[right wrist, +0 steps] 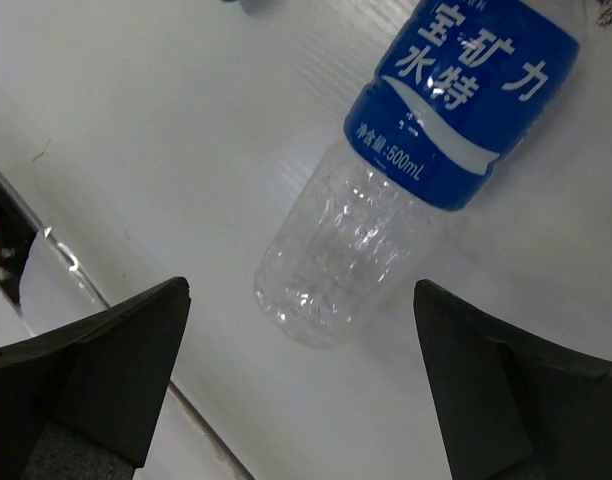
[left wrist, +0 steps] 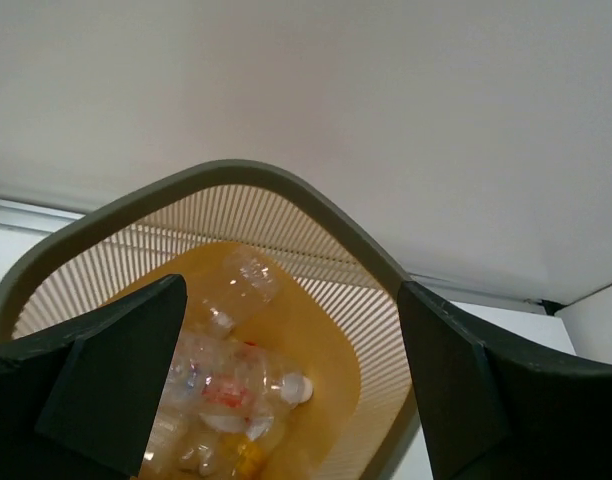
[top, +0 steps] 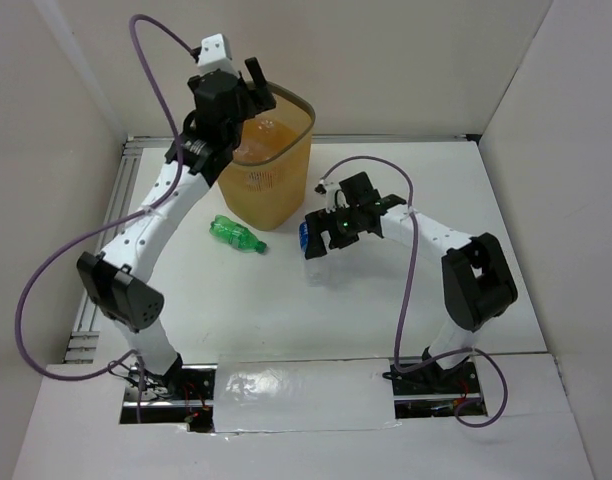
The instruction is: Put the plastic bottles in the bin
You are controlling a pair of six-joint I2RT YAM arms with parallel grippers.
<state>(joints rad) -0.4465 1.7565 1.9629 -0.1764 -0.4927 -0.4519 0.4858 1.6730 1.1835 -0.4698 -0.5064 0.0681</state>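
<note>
The orange-yellow bin stands at the back of the table. My left gripper hangs open and empty over its left rim. In the left wrist view the open left gripper looks down past the rim at several bottles lying at the bottom: clear ones, one with a red label, a small yellow one. A green bottle lies on the table in front of the bin. A clear bottle with a blue label lies to its right. My right gripper hovers open just over this bottle, the fingers apart from it.
White walls close in the table on the left, back and right. A metal rail runs along the left edge. A reflective strip lies between the arm bases at the near edge.
</note>
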